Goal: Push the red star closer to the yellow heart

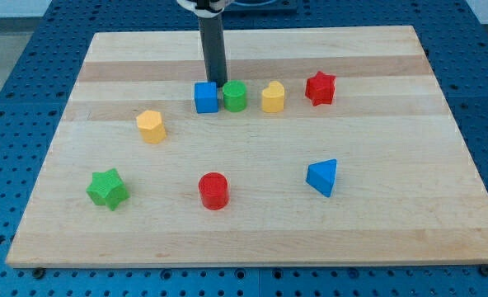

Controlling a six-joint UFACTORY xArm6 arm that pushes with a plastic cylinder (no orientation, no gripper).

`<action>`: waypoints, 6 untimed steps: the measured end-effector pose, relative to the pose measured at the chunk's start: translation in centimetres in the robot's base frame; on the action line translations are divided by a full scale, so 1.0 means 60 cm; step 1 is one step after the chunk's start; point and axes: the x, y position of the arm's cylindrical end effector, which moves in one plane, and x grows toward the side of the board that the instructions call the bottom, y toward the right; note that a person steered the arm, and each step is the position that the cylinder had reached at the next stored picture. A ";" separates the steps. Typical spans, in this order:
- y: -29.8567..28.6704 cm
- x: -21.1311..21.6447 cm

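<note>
On the board's upper middle, tip: my tip (215,83) stands just behind the blue cube (206,97) and green cylinder (235,96).
Pincer: none fitted; the arm ends in a bare rod.
Red star (320,87): at the view's right end of the row, beside the yellow heart (273,97), slightly apart.
Wooden board (392,223): carries all blocks.
</note>
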 end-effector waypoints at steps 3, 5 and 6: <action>0.269 -0.037; 0.379 0.005; 0.364 0.010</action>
